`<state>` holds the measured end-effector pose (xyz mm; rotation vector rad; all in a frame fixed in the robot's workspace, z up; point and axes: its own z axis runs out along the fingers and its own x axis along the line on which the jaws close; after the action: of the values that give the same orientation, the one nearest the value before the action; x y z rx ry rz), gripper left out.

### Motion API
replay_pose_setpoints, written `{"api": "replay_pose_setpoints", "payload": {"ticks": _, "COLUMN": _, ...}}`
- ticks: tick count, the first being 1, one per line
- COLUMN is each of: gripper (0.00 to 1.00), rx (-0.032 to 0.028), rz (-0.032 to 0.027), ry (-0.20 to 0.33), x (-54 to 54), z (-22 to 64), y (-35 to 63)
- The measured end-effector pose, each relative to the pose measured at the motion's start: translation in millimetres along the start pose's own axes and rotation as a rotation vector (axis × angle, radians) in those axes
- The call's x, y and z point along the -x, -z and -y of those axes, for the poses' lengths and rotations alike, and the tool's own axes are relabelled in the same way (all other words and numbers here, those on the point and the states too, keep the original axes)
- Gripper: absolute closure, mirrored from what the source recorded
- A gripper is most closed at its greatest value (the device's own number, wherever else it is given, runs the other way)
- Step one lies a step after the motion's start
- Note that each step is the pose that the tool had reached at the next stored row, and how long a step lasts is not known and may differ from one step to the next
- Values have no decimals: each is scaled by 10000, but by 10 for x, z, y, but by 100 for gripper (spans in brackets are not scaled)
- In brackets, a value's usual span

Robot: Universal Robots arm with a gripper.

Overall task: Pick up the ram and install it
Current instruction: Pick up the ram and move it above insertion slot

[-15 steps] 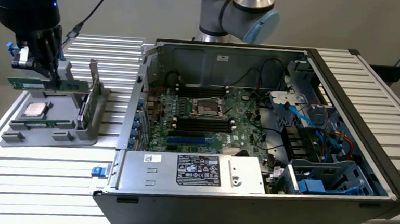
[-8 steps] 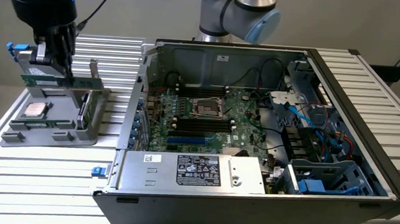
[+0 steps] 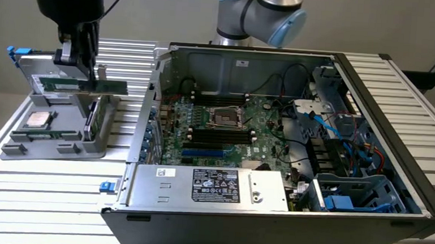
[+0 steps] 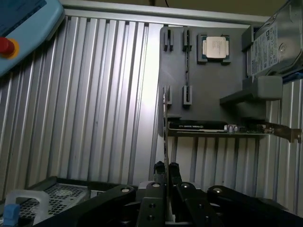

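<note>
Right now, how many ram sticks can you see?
2: the ram, clamped in the gripper above the holder, on the exterior view's left. The holder's other slot holds a second, edge-on.

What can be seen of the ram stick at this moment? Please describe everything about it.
The ram is a long, narrow, thin green circuit board. It lies level along its length and stands on its long edge, on the exterior view's left, outside the open computer case. The gripper is shut on it near its middle, one finger on each flat face. It hangs well above the grey holder. In the wrist view it appears edge-on as a thin line.
</note>
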<state>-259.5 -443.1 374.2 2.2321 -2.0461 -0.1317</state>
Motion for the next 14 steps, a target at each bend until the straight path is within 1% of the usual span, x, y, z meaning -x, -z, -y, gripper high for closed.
{"api": "replay_pose_setpoints", "payload": {"ticks": 7, "gripper": 86, "rx": 1, "rz": 1, "ry": 35, "x": -24, "z": 239, "y": 120}}
{"api": "replay_pose_setpoints", "payload": {"ticks": 14, "gripper": 86, "rx": 1, "rz": -3, "ry": 70, "x": -50, "z": 535, "y": 179}}
